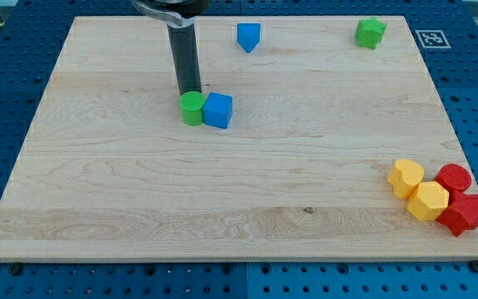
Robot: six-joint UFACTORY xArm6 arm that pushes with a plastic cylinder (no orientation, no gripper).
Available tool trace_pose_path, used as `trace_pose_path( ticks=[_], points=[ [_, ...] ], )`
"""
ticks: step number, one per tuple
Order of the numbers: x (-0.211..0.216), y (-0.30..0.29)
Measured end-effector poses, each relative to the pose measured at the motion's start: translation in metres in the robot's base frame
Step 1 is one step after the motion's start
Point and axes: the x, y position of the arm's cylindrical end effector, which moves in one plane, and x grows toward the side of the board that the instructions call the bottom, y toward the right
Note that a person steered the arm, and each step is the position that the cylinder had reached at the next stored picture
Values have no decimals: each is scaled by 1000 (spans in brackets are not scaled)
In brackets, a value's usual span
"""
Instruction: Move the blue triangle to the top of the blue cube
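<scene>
My tip [188, 92]: plain rod, no claw to open or close, touching green cylinder [192, 108] beside blue cube [218, 110]. Blue triangle [248, 36] well apart. Risk: shoving the cylinder and displacing the cube.

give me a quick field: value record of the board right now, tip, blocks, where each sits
surface: wooden board on a blue pegboard
my tip: at the top edge of the green cylinder, left of centre
blue cube: touching the green cylinder's right side
blue triangle: near the view's top, up and right of the blue cube, apart from it
green star-like block: top right
yellow blocks: two bottom right
red blocks: two beside the yellow ones
task state: triangle not yet by the cube
</scene>
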Motion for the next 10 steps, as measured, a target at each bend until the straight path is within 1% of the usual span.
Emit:
trace_pose_path(
  ticks=[1,2,3,4,5,6,7,8,9,10],
  points=[
    [-11,-13],
    [-21,-14],
    [-21,-14],
    [-44,-41],
    [-101,-75],
    [-156,-62],
    [-181,0],
    [-183,90],
    [-139,134],
    [-89,111]
  ],
)
